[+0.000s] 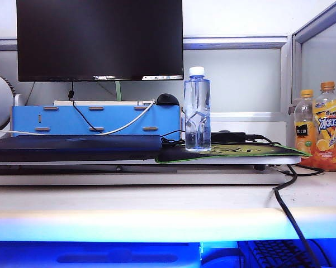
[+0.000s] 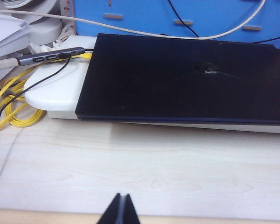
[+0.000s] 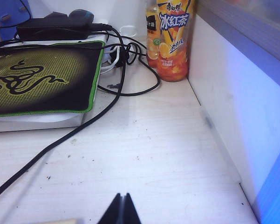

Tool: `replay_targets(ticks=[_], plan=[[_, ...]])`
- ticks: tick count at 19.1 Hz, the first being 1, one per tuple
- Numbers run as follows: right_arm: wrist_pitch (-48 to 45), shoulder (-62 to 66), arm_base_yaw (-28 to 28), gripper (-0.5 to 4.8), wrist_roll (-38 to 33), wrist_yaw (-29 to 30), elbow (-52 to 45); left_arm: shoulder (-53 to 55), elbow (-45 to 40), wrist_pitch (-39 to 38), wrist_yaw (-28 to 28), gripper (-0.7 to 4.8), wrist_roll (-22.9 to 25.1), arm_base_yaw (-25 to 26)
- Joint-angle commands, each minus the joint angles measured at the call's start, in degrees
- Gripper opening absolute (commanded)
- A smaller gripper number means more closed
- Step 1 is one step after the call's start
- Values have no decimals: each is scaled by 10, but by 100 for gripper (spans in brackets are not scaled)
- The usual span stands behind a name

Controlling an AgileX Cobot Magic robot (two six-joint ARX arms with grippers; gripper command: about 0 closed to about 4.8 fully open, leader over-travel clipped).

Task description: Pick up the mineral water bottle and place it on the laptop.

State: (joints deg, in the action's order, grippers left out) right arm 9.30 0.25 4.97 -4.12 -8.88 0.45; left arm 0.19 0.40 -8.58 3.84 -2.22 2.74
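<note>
In the exterior view, the mineral water bottle (image 1: 197,109) is seen upright at centre on the mouse mat (image 1: 235,151), just right of the laptop (image 1: 72,147); no arm is shown. In the left wrist view, the left gripper (image 2: 120,211) is pressed together, empty, over bare desk near the laptop (image 2: 177,79). In the right wrist view, the right gripper (image 3: 120,211) is likewise closed and empty beside the mat (image 3: 42,77).

The mineral water bottle (image 1: 197,111) is clear, blue-tinted glossy plastic with a smooth white cap, while the laptop (image 2: 186,79) shows a smooth, matt dark lid. The desk (image 3: 144,158) is pale wood-grain with a faint sheen. The mouse mat (image 3: 42,79) looks like finely textured cloth, and the two orange drink bottles (image 3: 170,39) have shiny plastic labels.
</note>
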Motion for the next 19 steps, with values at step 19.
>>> replay_targets(ticks=[19], plan=[[-115,25,0,-5,-159,169,76,-1,0,0,0,-2,1,0]])
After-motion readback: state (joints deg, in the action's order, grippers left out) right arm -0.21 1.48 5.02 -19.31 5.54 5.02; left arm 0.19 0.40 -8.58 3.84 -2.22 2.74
